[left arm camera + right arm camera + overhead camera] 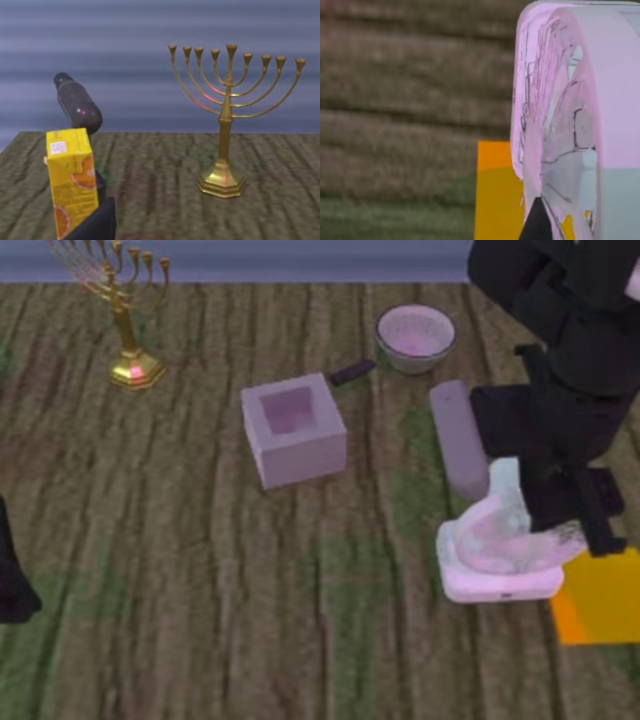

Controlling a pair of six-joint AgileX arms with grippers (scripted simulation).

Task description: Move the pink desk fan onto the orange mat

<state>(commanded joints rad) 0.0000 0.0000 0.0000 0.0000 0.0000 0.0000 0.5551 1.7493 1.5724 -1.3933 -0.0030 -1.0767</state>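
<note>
At the desk's right side, your right gripper [560,530] is on the pink desk fan [497,555] just beside the orange mat [603,598], fingers apparently clamped on its head; it looks light and top-heavy, with a fragile grille.

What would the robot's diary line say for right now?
right gripper: at pink desk fan | fan: beside orange mat, overlapping its edge, not on it yet | left arm: parked, left edge
</note>
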